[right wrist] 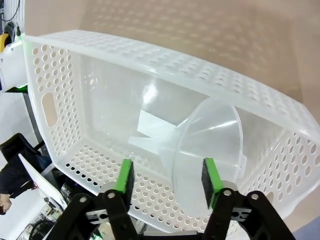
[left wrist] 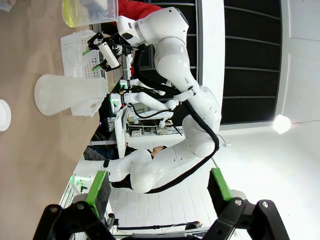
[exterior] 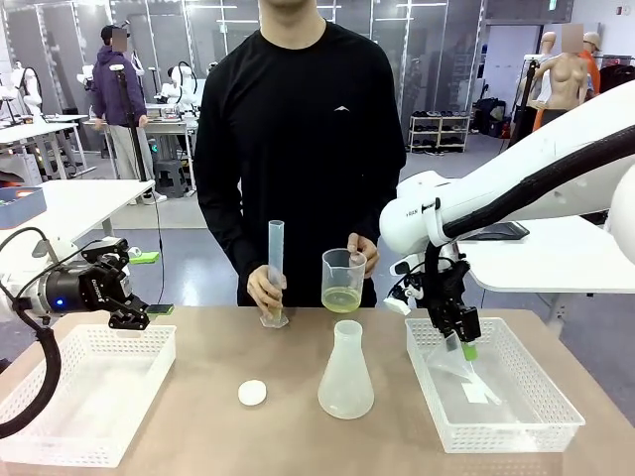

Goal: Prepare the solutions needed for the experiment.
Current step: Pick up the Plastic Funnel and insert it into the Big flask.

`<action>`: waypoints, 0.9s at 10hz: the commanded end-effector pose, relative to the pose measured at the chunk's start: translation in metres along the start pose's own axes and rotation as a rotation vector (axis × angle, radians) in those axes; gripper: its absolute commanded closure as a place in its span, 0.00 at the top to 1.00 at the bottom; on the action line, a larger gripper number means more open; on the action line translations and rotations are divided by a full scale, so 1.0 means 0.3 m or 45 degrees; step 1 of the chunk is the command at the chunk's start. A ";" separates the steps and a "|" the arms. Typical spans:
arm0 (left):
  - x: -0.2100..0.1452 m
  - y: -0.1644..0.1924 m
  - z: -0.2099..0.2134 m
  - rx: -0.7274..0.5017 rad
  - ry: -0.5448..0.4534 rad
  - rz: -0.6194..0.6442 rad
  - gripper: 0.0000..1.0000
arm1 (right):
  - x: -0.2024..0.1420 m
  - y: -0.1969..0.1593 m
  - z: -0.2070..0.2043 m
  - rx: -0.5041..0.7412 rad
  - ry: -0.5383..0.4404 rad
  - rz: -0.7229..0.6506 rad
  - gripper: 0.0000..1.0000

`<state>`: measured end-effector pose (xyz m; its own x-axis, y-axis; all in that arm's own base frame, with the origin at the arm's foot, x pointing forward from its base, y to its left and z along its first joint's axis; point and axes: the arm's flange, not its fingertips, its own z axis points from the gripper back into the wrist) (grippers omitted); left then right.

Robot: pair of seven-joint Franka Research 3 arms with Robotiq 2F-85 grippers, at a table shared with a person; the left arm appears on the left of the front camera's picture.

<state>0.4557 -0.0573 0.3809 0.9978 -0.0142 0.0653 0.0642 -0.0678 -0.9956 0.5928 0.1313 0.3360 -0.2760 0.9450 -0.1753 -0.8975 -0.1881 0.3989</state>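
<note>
The solutions (exterior: 342, 298) are a shallow pale yellow-green liquid in a clear beaker (exterior: 343, 280) that the person holds above the table's far edge. The same liquid (left wrist: 75, 12) appears at the top of the left wrist view. The person's other hand steadies a tall measuring cylinder (exterior: 276, 260) on the table. A frosted conical flask (exterior: 346, 372) stands in the middle. My right gripper (exterior: 461, 337) reaches down into the right basket (exterior: 536, 421). Its fingers (right wrist: 124, 181) straddle a clear funnel (right wrist: 207, 142), with a gap left at one pad. My left gripper (exterior: 129, 302) hovers open and empty.
A white basket (exterior: 60, 416) sits at the front left, under my left gripper (left wrist: 158, 186). A small white disc (exterior: 252, 393) lies left of the flask (left wrist: 70, 94). A folded white paper (right wrist: 150, 127) lies in the right basket (right wrist: 65, 90) by the funnel's spout.
</note>
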 end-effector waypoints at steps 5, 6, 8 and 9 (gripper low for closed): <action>-0.001 -0.004 0.002 -0.004 0.009 -0.002 1.00 | -0.014 -0.034 0.019 0.008 0.030 -0.028 0.15; -0.001 -0.004 0.002 -0.004 0.009 -0.002 1.00 | -0.013 -0.036 0.018 0.006 0.032 -0.029 0.04; -0.001 -0.004 0.002 -0.004 0.009 -0.002 1.00 | -0.012 -0.035 0.015 -0.001 0.020 -0.034 0.00; -0.001 -0.004 0.002 -0.004 0.009 -0.002 1.00 | -0.013 -0.028 0.017 0.001 0.007 -0.050 0.00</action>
<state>0.4557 -0.0573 0.3809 0.9978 -0.0142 0.0653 0.0642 -0.0678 -0.9956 0.6017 0.1291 0.3414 -0.2735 0.9429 -0.1902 -0.8976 -0.1791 0.4028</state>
